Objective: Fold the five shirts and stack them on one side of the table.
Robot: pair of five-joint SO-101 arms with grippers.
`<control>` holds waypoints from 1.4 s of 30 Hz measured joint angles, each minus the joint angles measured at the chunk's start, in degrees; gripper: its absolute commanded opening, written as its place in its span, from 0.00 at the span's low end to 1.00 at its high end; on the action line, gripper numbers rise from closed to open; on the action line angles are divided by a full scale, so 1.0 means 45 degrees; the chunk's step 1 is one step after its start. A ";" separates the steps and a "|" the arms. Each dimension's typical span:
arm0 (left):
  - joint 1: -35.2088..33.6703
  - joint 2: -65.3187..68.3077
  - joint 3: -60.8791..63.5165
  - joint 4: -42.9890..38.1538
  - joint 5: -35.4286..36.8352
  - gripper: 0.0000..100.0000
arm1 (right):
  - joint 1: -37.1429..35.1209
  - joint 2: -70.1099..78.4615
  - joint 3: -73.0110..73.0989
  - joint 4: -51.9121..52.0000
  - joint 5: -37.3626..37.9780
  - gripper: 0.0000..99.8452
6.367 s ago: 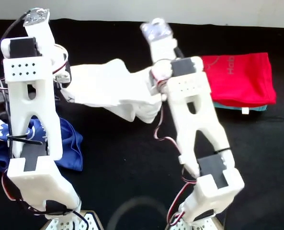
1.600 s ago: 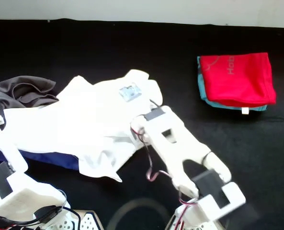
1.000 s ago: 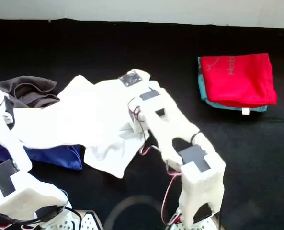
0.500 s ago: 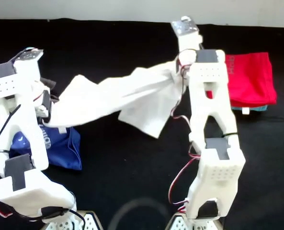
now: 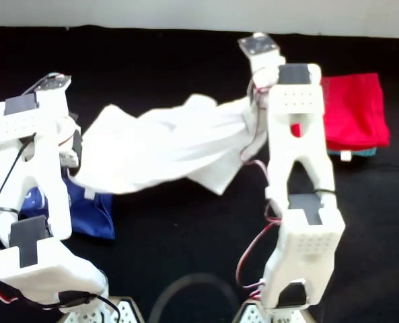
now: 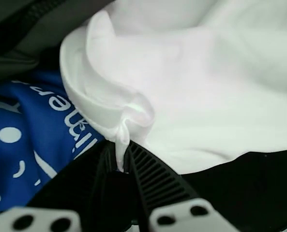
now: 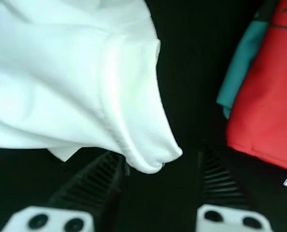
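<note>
My left tool (image 6: 120, 162) pinches the white shirt (image 6: 206, 96); my right tool (image 7: 161, 158) gapes open beside its hem.

The white shirt (image 5: 165, 145) hangs stretched between the left arm (image 5: 31, 168) and the right arm (image 5: 297, 155), barring the middle. The black tabletop (image 5: 179, 235) lies bare before and beyond it. A blue shirt (image 5: 85, 208) crowds under its left end; past its right end sits a folded red shirt (image 5: 354, 111) on a teal one (image 7: 235, 82).
</note>
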 measured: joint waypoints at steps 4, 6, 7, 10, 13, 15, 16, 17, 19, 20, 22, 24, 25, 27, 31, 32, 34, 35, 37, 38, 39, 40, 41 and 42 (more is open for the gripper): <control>0.0000 0.0000 0.0000 -0.0039 0.0000 0.01 | -0.0762 -0.0664 0.0000 0.0860 0.0000 0.19; 0.0000 0.0000 0.0000 -0.0039 0.0000 0.01 | -0.0996 -0.1094 0.0000 0.1094 0.0000 0.19; 0.0000 0.0000 0.0000 -0.0039 0.0000 0.01 | -0.1133 -0.1250 0.0000 0.1231 0.0000 0.19; 0.0000 0.0000 0.0000 -0.0039 0.0000 0.01 | -0.1465 -0.1758 0.0098 0.1328 0.0000 0.19; 0.0000 0.0000 0.0000 -0.0039 0.0000 0.01 | -0.1582 -0.2188 0.0781 0.1328 0.0117 0.19; 0.0000 0.0000 0.0000 -0.0039 0.0000 0.01 | -0.1582 -0.2325 0.1465 0.1328 0.0586 0.19; 0.0000 0.0000 0.0000 -0.0039 0.0000 0.01 | -0.1602 -0.2344 0.1954 0.1328 0.0801 0.19; 0.0000 0.0000 0.0000 -0.0039 0.0000 0.01 | -0.1719 -0.2344 0.2520 0.1328 0.1035 0.19; 0.0000 0.0000 0.0000 -0.0039 0.0000 0.01 | -0.2129 -0.2344 0.3907 0.1309 0.1543 0.19; 0.0000 0.0000 0.0000 -0.0039 0.0000 0.01 | -0.2422 -0.2344 0.4650 0.1231 0.1739 0.19; 0.0000 0.0000 0.0000 -0.0039 0.0000 0.01 | -0.2989 -0.2344 0.6193 0.0293 0.1915 0.19; 0.0000 0.0000 -0.0117 -0.0039 0.0000 0.01 | -0.3360 -0.2344 0.7619 -0.0996 0.1954 0.19; 0.0000 0.0000 -0.0293 -0.0039 0.0000 0.01 | -0.3477 -0.2344 0.8244 -0.1778 0.1954 0.19; 0.0000 0.0000 -0.0821 -0.0039 0.0313 0.01 | -0.3516 -0.2344 0.9241 -0.3556 0.1954 0.19; 0.0000 0.0000 -0.1895 -0.0156 0.1094 0.01 | -0.3067 -0.2344 1.0276 -0.7189 0.1074 0.19; 0.0059 0.0000 -0.2071 -0.0352 0.1172 0.01 | -0.2813 -0.2344 1.0335 -0.8049 0.0723 0.19; 0.0156 0.0000 -0.2188 -0.0742 0.1231 0.01 | -0.2325 -0.2325 1.0374 -0.9553 0.0098 0.19; 0.0215 0.0000 -0.2188 -0.0938 0.1250 0.01 | -0.2090 -0.2266 1.0374 -1.0198 -0.0117 0.19; 0.0313 0.0000 -0.2188 -0.1446 0.1270 0.01 | -0.1719 -0.1856 1.0354 -1.1350 -0.0313 0.19; 0.0352 0.0000 -0.2188 -0.1719 0.1289 0.01 | -0.1543 -0.1582 1.0374 -1.1761 -0.0352 0.19; 0.0410 0.0000 -0.2188 -0.1993 0.1289 0.01 | -0.1387 -0.1289 1.0335 -1.1956 -0.0391 0.19; 0.0410 0.0000 -0.2188 -0.2266 0.1328 0.01 | -0.1270 -0.1016 1.0198 -1.2073 -0.0410 0.19; 0.0410 0.0000 -0.2188 -0.2501 0.1485 0.01 | -0.1153 -0.0821 1.0002 -1.2112 -0.0430 0.19; 0.0410 0.0000 -0.2188 -0.2716 0.1621 0.01 | -0.1055 -0.0762 0.9827 -1.2093 -0.0430 0.19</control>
